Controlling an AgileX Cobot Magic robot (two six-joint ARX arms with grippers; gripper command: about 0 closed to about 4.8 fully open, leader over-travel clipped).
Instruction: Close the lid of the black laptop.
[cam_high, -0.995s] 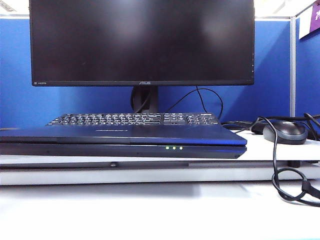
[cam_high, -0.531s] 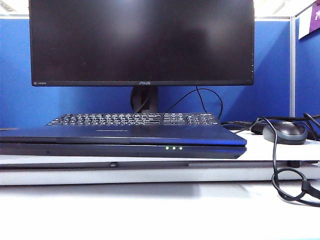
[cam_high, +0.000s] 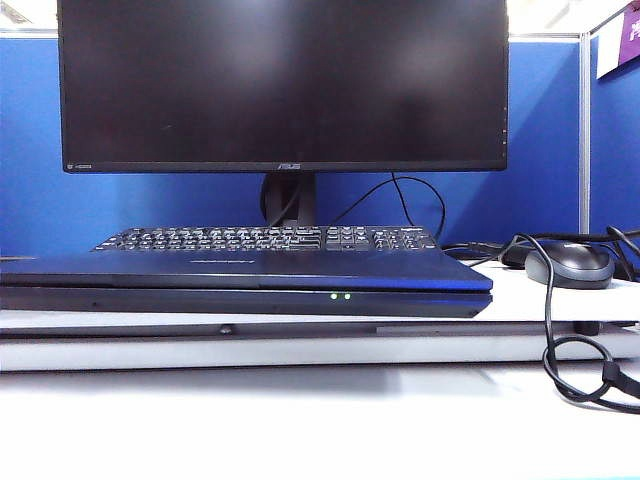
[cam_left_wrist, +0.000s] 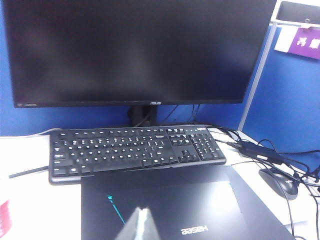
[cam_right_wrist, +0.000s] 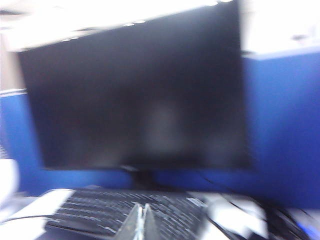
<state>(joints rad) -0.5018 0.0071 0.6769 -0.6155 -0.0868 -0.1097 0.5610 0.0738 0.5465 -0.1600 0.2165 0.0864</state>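
The black laptop lies in front of the monitor with its lid flat down on the base; two green lights glow on its front edge. In the left wrist view the lid's plain dark outer face shows with the Hasee logo. My left gripper hovers over the lid, fingers together and empty. My right gripper is also shut with nothing in it, over the separate keyboard in a blurred view. Neither gripper shows in the exterior view.
A large black ASUS monitor stands behind the separate black keyboard. A black mouse and looping cables lie at the right. A power brick rests right of the keyboard. Blue partition walls stand behind and to the right.
One of the laptop's three green lights has gone out, leaving two. The closed laptop itself has not moved.
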